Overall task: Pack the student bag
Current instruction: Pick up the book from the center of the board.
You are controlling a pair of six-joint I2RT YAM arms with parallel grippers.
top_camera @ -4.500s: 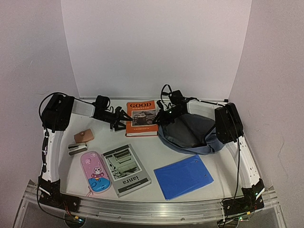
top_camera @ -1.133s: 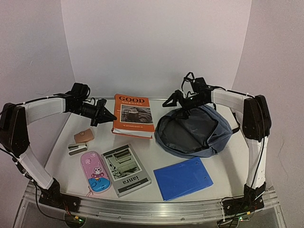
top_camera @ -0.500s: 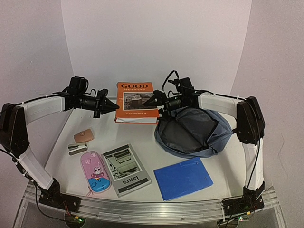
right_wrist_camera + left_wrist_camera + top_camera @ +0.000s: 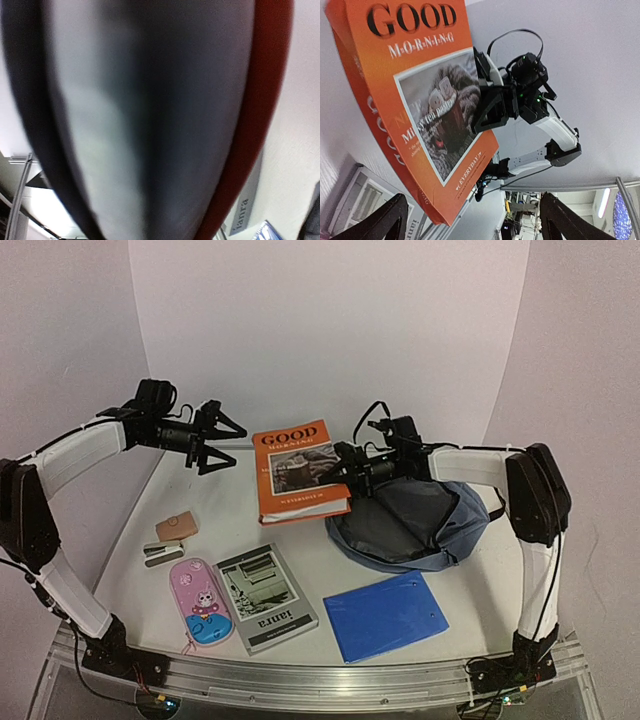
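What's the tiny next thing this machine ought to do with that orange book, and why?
Probably swing the right claw over to its own side, carrying the orange book above the student bag. That claw grips the book's edge, the bag seems to gape open just beside it, and the left claw hangs open, apart from the book.

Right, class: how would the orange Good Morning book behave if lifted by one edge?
The orange book looks thick, with a broad spine: probably stiff and fairly heavy. Held at one edge only, as the right gripper holds it, it may pivot in the jaws. Its smooth cover could slip.
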